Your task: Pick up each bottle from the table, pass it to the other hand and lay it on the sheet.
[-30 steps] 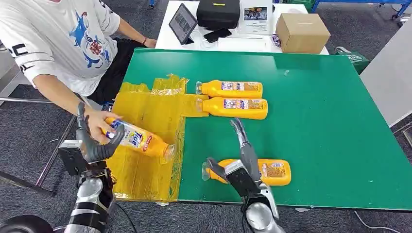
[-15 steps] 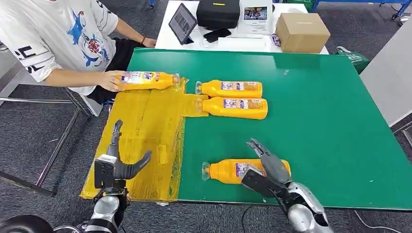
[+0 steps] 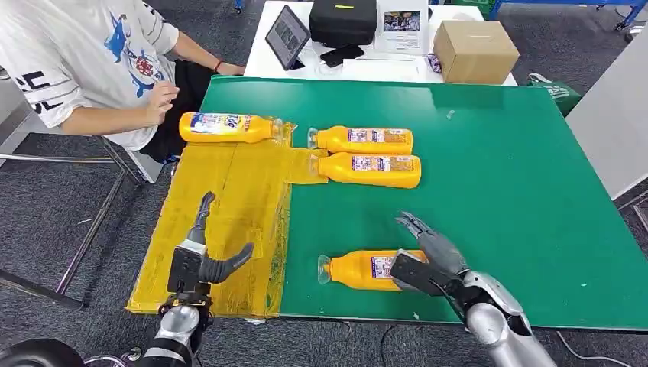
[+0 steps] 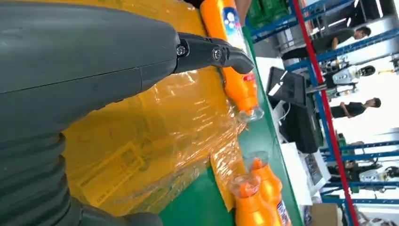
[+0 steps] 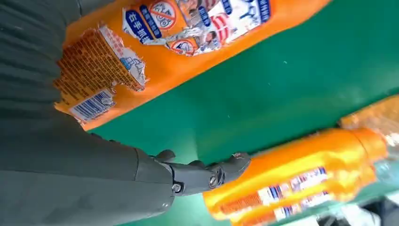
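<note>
Looking down from the head view, we see the broad green-topped bench (image 3: 497, 191) carrying everything, with a crinkled yellow plastic sheet (image 3: 229, 199) spread over its left part and hanging past the near edge. A person in a white printed T-shirt (image 3: 84, 61) sits at the bench's far left corner, one hand raised just beside the sheet. Beyond the bench stands a white side table (image 3: 367, 69) holding a brown cardboard box (image 3: 475, 50), a black case (image 3: 343, 21) and a dark tablet (image 3: 287, 36). Four orange plastic bottles with printed labels all lie on their sides: one bottle on the sheet (image 3: 228, 128) at the sheet's far edge, two paired bottles (image 3: 368, 155) just beside each other on the green surface with their caps touching the sheet's edge, and the near bottle (image 3: 367, 269) close to the front edge of the bench. Our right hand (image 3: 428, 256) hovers over the base end of that near bottle with its fingers spread apart, holding nothing; the right wrist view shows the label right by the palm, but we cannot tell whether they touch. Our left hand (image 3: 202, 256) sits above the near part of the sheet, fingers apart and empty.
</note>
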Robot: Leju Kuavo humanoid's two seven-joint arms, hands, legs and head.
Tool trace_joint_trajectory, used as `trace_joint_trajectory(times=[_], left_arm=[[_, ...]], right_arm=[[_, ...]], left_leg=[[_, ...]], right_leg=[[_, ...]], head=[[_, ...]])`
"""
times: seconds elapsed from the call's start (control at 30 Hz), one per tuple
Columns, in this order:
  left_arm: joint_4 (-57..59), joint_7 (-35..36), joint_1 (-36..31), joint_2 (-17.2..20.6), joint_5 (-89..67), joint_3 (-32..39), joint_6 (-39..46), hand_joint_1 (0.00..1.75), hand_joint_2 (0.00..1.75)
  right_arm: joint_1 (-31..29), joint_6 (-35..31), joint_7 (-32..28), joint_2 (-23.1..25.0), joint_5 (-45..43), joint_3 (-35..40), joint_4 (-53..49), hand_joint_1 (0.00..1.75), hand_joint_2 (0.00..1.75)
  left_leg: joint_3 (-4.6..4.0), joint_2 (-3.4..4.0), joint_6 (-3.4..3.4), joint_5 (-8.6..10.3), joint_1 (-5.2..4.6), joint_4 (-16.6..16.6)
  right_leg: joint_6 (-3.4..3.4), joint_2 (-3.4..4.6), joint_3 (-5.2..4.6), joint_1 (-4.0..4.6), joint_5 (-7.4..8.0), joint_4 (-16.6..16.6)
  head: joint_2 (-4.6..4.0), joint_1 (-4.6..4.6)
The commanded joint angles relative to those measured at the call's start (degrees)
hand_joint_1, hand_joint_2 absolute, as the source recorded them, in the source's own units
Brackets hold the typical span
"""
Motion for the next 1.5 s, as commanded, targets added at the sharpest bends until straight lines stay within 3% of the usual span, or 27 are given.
trace_joint_trajectory(times=[0.03,0.43,0.83,1.0,1.27,1.5], left_arm=[[8.5,-0.1,-4.0,-0.2,0.1,-0.5,-0.1,0.00,1.75],[15.0,0.0,-8.3,-0.7,0.7,-2.6,-0.7,0.00,1.75],[16.9,0.2,-9.4,-0.6,1.6,-3.1,-0.6,0.00,1.75],[18.7,-0.3,-10.6,-0.7,2.9,-2.9,-1.5,0.00,1.75],[19.0,-0.2,-10.3,-1.1,3.4,-3.4,-2.2,0.00,1.75],[18.2,-0.1,-9.8,-1.1,3.7,-3.5,-2.1,0.00,1.75]], right_arm=[[-6.2,1.5,0.8,-1.0,-0.5,5.0,10.6,0.00,1.75],[-12.4,5.7,0.8,-1.3,-3.9,11.4,25.0,0.00,1.75],[-13.3,7.6,1.3,-3.7,-4.4,15.5,24.5,0.00,1.75],[-18.4,12.9,2.2,-9.1,-5.0,21.6,23.5,0.00,1.75],[-23.8,15.5,2.3,-12.1,-5.0,27.3,21.5,0.00,1.75],[-24.3,11.5,2.4,-12.9,-7.3,28.6,19.8,0.00,1.75]], left_leg=[[0.20,0.07,-0.06,-0.04,0.07,0.0],[0.36,-0.01,-0.06,-0.01,0.12,0.0],[0.87,0.03,-0.01,0.01,0.15,0.0],[0.92,0.09,0.08,0.01,0.06,0.0],[0.75,-0.07,0.25,0.10,-0.04,0.0],[0.46,0.00,0.24,0.07,-0.10,0.0]], right_leg=[[-0.10,0.01,0.21,0.09,0.00,-0.1],[-0.11,-0.10,0.41,0.14,0.02,-0.2],[-0.12,-0.15,0.84,0.17,0.12,-0.2],[-0.04,-0.08,0.84,0.08,0.10,-0.1],[0.08,-0.12,0.83,0.01,0.13,-0.1],[0.12,-0.05,0.59,-0.07,0.13,-0.1]], head=[[0.00,0.00],[0.00,0.00],[0.00,0.00],[0.00,0.02],[0.00,0.00],[0.00,0.00]])
